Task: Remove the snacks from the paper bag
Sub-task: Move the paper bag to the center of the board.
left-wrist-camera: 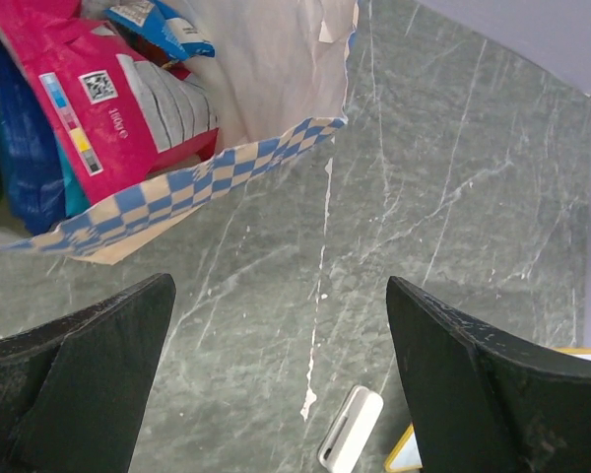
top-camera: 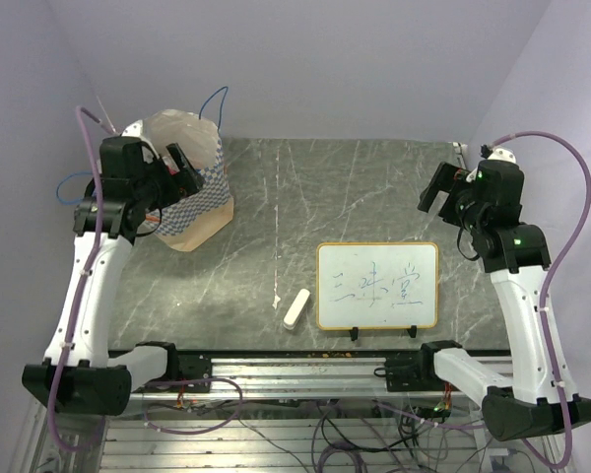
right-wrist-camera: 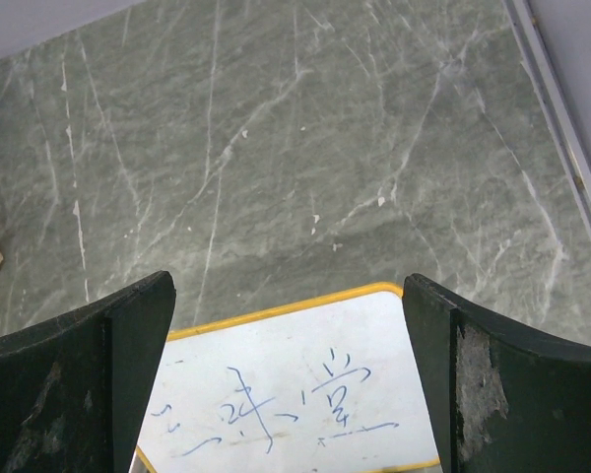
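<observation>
The left arm bends over the paper bag (top-camera: 205,202) at the far left of the desk (top-camera: 325,187), its left claw (top-camera: 182,169) wide apart and empty. The snacks (left-wrist-camera: 98,108) lie inside the bag. The right claw (top-camera: 435,189) hangs spread and empty.

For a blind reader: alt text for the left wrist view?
An open paper bag at upper left holds pink and blue snacks. The open left hand hangs over the table, an eraser at the bottom edge.

Snacks (left-wrist-camera: 98,108) in paper bag (left-wrist-camera: 192,192), ahead-left of L gripper (left-wrist-camera: 281,296); eraser (left-wrist-camera: 352,426) on table beyond its fingers; whiteboard (right-wrist-camera: 295,384) near R gripper (right-wrist-camera: 288,291).
</observation>
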Tool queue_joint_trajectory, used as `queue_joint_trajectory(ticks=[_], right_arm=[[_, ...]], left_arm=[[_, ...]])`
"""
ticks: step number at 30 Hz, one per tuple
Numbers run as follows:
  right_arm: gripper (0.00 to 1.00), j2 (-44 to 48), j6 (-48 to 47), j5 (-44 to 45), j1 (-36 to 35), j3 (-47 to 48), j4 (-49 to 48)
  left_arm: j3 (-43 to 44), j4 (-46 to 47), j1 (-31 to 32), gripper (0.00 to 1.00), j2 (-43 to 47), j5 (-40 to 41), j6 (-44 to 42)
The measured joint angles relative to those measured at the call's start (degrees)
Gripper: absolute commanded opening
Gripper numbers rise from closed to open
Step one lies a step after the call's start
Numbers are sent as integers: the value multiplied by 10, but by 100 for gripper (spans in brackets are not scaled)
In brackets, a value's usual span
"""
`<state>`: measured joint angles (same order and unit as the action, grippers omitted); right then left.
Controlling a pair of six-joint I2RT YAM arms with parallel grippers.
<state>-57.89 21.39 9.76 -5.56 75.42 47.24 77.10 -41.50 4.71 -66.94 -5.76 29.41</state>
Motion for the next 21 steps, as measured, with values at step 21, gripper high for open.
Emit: queue_joint_trajectory(ticks=[21], right_arm=[[100,-26,-23,-46,-1,-20,-83]], left_arm=[[242,134,66,92,-307,120,-78]])
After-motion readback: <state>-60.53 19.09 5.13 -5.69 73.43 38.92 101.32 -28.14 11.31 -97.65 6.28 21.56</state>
